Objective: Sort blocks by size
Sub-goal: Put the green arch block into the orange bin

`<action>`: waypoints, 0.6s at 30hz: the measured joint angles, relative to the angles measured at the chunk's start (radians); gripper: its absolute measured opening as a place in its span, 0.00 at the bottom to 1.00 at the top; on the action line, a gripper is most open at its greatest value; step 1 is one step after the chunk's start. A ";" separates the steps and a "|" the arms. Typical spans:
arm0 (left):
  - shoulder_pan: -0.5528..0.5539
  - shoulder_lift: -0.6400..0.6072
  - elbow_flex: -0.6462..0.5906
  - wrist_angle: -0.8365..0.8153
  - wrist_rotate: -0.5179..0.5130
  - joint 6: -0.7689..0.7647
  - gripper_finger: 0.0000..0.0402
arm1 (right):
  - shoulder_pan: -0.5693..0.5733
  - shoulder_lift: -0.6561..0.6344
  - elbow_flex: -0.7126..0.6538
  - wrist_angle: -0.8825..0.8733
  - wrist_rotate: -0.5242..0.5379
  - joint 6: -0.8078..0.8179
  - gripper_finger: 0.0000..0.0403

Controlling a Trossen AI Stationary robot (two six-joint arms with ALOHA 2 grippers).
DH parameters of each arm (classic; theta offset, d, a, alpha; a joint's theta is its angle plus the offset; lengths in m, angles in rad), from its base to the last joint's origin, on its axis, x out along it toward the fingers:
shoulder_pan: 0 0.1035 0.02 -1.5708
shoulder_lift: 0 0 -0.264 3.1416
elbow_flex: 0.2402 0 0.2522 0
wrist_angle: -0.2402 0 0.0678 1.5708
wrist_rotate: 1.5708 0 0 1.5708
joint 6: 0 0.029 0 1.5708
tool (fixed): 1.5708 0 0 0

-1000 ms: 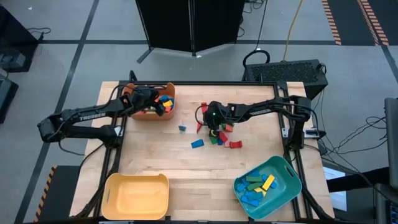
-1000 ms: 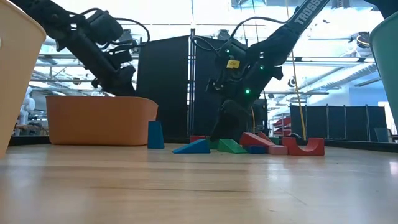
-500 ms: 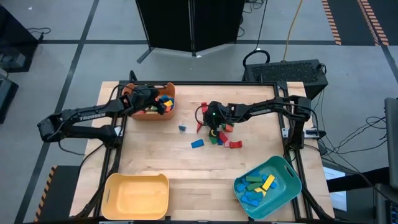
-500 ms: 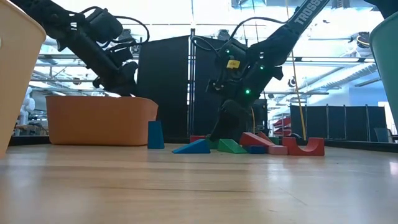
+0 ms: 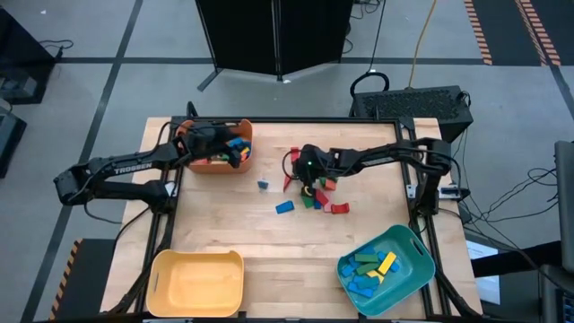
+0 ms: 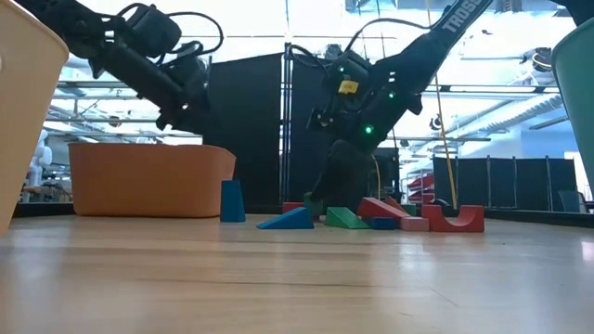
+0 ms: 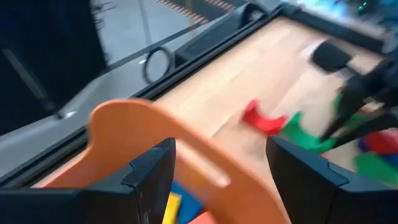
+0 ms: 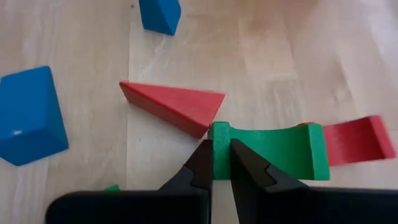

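Two fingers pinched nearly all the way together is what you've got on the right gripper (image 8: 221, 163), and the one leg of the green arch (image 8: 273, 151) is squeezed between them, so you're holding it by the thin end rather than across the wide span, which makes sense since the jaws only need to swallow a narrow bit. Right off the fingertips, touching the arch's leg, sits a red wedge (image 8: 174, 107), and on the far end of the arch there's a red piece (image 8: 357, 140) butted up against it, so expect those two to get nudged when you lift. A bit further out you've got a big blue block (image 8: 31, 118) off to one side and a smaller blue block (image 8: 160, 14) beyond the wedge, both apart from your grip. From above, the right gripper (image 5: 309, 179) is down in the loose pile mid-table. Your left gripper (image 7: 217, 180) has its fingers spread wide with nothing between them, hanging just over the rim of the orange bin (image 5: 215, 148), where some blocks already lie. The teal bin (image 5: 387, 267) holds blocks too; the yellow bin (image 5: 196, 282) looks bare.
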 joint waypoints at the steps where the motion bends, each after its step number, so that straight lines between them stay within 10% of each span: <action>1: 0.000 0.000 0.000 0.013 0.020 -0.010 0.63 | 0.001 -0.006 0.000 -0.002 0.003 -0.001 0.05; 18: -0.095 0.000 0.000 0.121 0.124 -0.051 0.63 | 0.149 -0.039 0.001 0.264 0.240 -0.452 0.05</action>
